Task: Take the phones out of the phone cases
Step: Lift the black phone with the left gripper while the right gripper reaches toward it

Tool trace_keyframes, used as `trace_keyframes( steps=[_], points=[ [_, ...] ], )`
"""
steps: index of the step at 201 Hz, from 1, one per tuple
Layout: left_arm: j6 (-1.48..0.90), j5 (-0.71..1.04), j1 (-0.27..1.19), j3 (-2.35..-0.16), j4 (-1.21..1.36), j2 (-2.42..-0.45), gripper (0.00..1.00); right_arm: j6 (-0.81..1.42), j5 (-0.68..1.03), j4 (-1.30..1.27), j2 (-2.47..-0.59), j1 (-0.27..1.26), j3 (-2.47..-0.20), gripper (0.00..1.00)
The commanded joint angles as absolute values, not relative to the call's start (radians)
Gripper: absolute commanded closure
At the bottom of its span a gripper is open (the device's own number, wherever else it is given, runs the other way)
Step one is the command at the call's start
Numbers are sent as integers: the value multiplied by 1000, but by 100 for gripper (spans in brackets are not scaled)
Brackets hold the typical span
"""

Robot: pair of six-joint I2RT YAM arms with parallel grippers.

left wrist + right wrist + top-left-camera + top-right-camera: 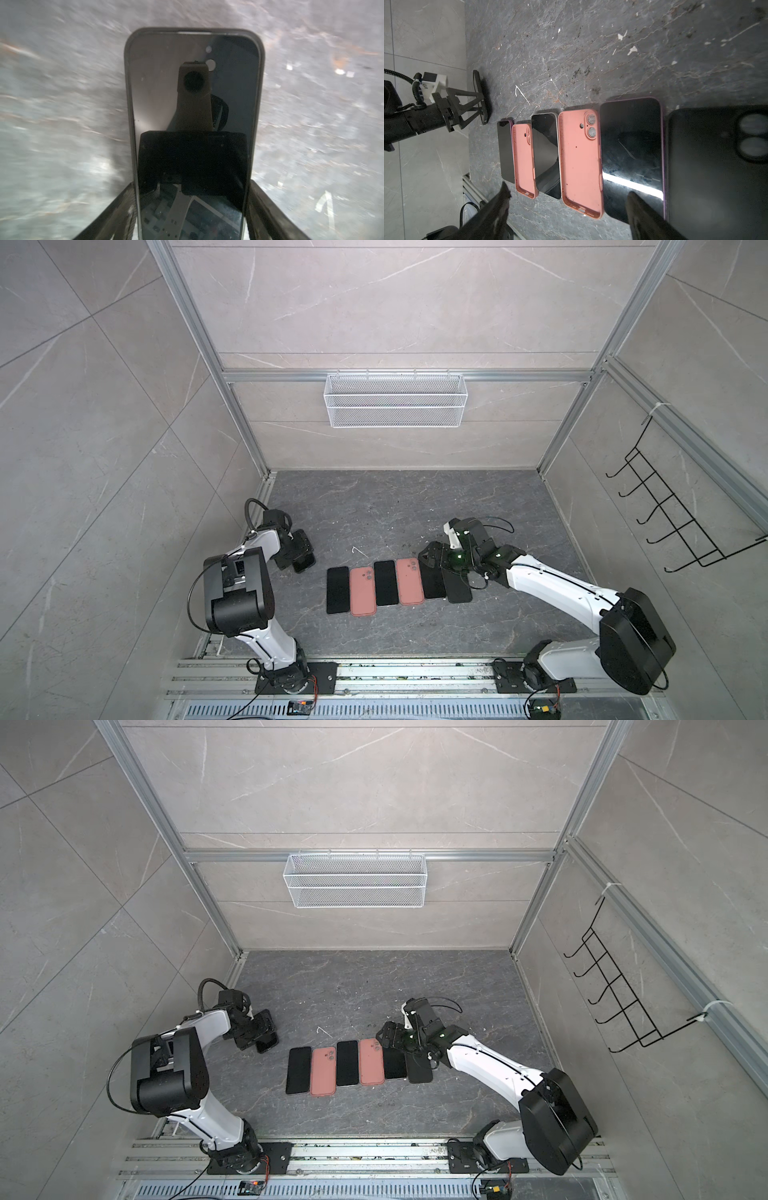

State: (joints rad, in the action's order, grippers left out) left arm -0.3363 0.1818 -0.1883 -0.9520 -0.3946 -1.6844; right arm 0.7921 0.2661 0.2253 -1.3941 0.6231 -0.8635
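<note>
A black phone (193, 93) sits screen-up inside a dark phone case (127, 83). My left gripper (191, 193) is shut on it, one finger (122, 203) pressed to each long side of the case. In both top views the left gripper (300, 556) (264, 1038) holds it low over the table's left part, apart from the row. My right gripper (569, 191) (440, 562) is open with nothing between its fingers. It hangs over the row's right end, above a pink case (581, 162) and a purple-edged phone (631, 145).
A row lies mid-table: black phone (337, 590), pink case (363, 591), black phone (385, 583), pink case (409, 581), purple-edged phone (434, 587), black case (457, 591). A white wire basket (394, 400) hangs on the back wall, a black hook rack (673, 510) on the right wall.
</note>
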Motion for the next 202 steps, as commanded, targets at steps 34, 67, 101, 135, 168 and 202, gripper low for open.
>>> trace_keyframes(
  steps=[34, 67, 101, 135, 168, 202],
  points=[
    [-465, 434, -190, -886, -295, -1597, 55, 787, 314, 34, -1485, 730, -929, 11],
    [-540, 535, -190, -864, -216, -1560, 57, 787, 346, -100, -1559, 784, -955, 12],
    [-611, 603, -189, -848, -156, -1528, 59, 779, 366, -202, -1652, 841, -1007, 12],
    [-708, 677, -161, -812, -68, -1485, 62, 758, 370, -277, -1749, 888, -1079, 14],
    [-806, 669, -67, -782, 10, -1445, 62, 738, 338, -300, -1823, 918, -1136, 17],
    [-894, 643, 43, -767, 86, -1413, 63, 731, 284, -307, -1857, 920, -1150, 22]
  ],
)
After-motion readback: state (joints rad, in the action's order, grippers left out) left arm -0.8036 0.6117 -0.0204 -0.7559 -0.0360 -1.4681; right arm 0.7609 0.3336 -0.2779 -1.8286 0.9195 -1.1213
